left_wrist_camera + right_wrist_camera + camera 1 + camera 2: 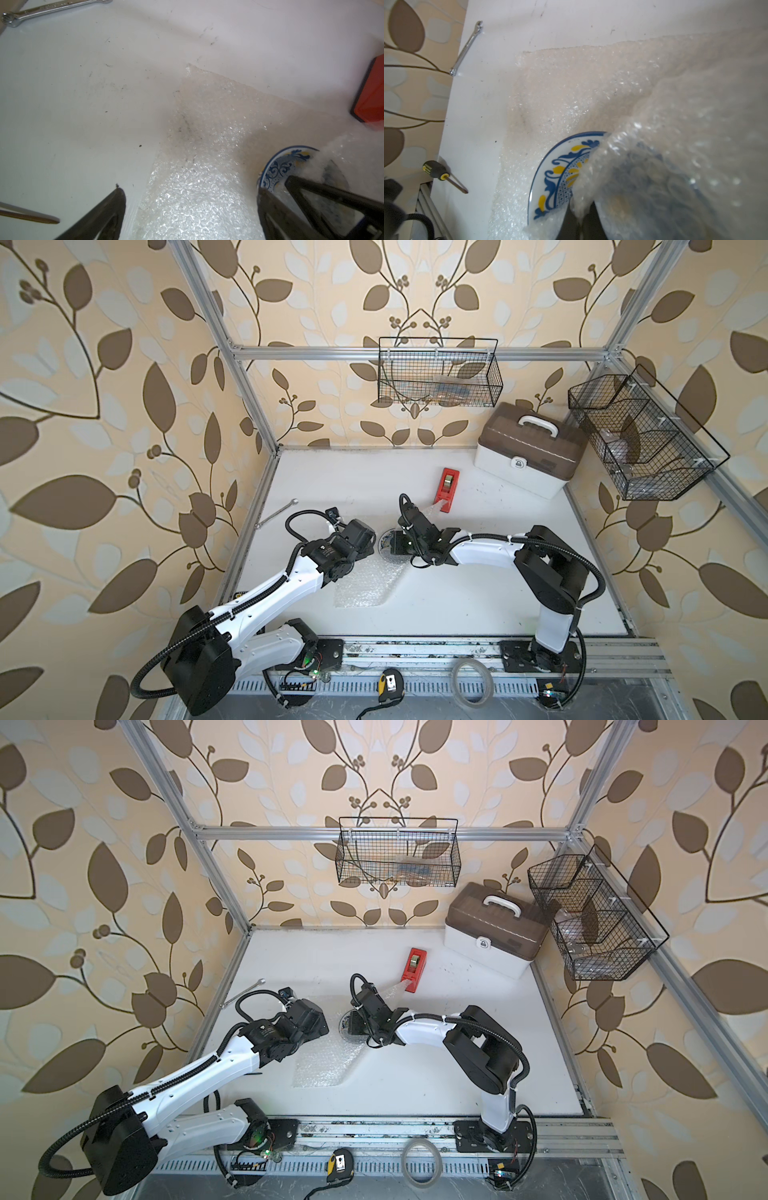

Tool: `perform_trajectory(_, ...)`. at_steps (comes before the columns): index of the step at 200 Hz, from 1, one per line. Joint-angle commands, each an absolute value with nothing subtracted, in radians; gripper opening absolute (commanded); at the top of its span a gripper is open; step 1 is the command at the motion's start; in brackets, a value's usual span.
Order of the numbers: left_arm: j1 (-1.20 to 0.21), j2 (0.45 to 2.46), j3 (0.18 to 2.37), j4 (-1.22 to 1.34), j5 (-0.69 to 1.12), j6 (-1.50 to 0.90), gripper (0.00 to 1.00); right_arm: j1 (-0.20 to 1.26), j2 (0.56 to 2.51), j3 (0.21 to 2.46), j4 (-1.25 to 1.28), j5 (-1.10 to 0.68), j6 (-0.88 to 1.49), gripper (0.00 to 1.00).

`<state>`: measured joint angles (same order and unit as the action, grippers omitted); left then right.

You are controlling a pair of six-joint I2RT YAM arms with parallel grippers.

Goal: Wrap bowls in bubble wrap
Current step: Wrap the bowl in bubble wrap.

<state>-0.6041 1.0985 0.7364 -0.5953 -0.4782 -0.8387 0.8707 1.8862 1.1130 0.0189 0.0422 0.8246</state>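
Blue-and-yellow patterned bowl (552,182) sits on bubble wrap (566,87) mid-tabletop (62,104), half covered by a folded-over flap | right gripper (580,218) clamped on that flap's edge | left gripper (190,189) spread wide, empty, over the bubble wrap beside the bowl

Bowl (550,182), white with blue-yellow pattern, upright on flat bubble wrap (560,93); one flap covers about half.
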Motion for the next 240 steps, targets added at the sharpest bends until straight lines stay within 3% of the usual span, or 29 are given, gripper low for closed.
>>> perform_trajectory(1,-0.546,1.1,0.732,-0.626,-0.513,-0.807,0.99,0.879,1.925,1.159,-0.043,0.091,0.815,0.03)
perform_trajectory(28,-0.459,1.169,0.764,-0.619,-0.496,-0.762,0.99,0.881,1.954,1.184,-0.071,0.102,0.809,0.09)
perform_trajectory(74,-0.331,1.33,0.845,-0.579,-0.412,-0.677,0.99,0.881,1.996,1.225,-0.126,0.101,0.815,0.32)
perform_trajectory(185,-0.215,1.71,1.06,-0.464,-0.254,-0.555,0.99,0.88,1.961,1.191,-0.152,0.08,0.829,0.35)
perform_trajectory(240,-0.206,1.81,1.119,-0.44,-0.17,-0.537,0.92,0.876,1.947,1.154,-0.119,0.055,0.839,0.36)
